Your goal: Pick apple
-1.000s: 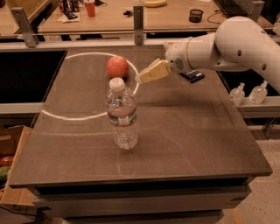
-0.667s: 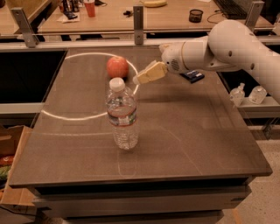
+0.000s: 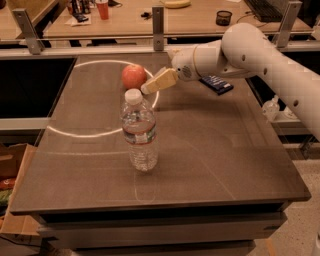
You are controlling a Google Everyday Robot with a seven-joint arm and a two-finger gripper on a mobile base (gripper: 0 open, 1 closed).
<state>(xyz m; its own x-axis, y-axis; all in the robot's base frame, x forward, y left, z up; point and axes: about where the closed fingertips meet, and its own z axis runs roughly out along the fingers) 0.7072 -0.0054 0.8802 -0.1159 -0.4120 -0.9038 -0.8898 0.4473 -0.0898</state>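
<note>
Apple [image 3: 134,76]: just behind bottle [image 3: 140,132], unmoved.
Gripper [image 3: 150,87]: behind bottle, slightly right; cannot tell if open or closed.
Change: gripper has edged leftward, nearer apple; grasp looks imminent, not yet made.

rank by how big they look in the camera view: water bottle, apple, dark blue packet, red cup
1. water bottle, though it is nearest the camera.
2. apple and dark blue packet: they look alike, not ranked.
3. red cup, though it is farthest back.
The gripper hovers beside the apple.
</note>
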